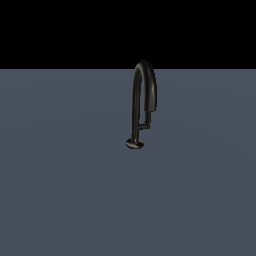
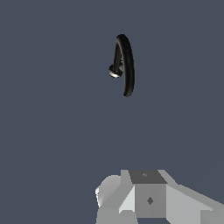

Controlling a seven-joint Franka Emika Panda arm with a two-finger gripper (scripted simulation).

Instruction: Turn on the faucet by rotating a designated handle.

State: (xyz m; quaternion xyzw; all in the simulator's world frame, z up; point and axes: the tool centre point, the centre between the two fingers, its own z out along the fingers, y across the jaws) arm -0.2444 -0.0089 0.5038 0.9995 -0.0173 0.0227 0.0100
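The faucet (image 1: 134,102) is a thin glossy black gooseneck standing upright on a small round disc base (image 1: 135,144), with its thicker spout end curving down on the exterior view's right. The handle (image 1: 145,123) is a short thin L-shaped rod branching from the lower stem toward that spout side. The arm does not show in the exterior view. In the wrist view the faucet (image 2: 127,65) is seen from above, well away from my gripper (image 2: 148,197). Only grey-white parts of the gripper show at the frame edge, and I cannot make out its jaws or the handle there.
The faucet stands on a flat blue-grey surface (image 1: 60,190) that runs across the whole exterior view, with black background behind it. No other objects are in view.
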